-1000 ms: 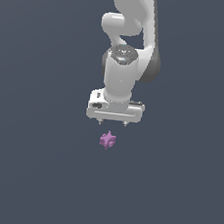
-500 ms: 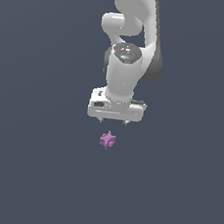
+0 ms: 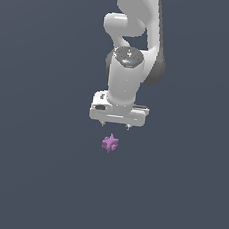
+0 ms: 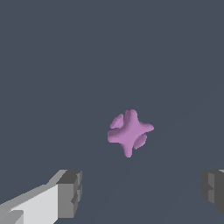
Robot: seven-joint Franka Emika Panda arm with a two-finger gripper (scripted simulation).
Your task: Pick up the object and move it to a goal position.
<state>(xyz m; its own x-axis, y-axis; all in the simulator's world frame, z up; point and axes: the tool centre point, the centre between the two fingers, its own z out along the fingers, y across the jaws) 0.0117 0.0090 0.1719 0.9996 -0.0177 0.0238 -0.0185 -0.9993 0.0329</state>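
The object point(image 3: 110, 143) is a tiny pink-purple spiky lump lying on the flat dark grey ground. It also shows in the wrist view point(image 4: 130, 132), with its stubby prongs spread like a star. My white gripper point(image 3: 115, 125) hangs above the object and slightly behind it, not touching it. In the wrist view my gripper point(image 4: 142, 192) is open, its two grey fingertips point(image 4: 71, 193) wide apart, with nothing between them. The object lies beyond the gap between the fingertips.
The white arm point(image 3: 134, 43) rises behind the gripper toward the top of the exterior view. The dark grey ground point(image 3: 29, 177) spreads flat on every side.
The gripper has shifted slightly; the object has not moved.
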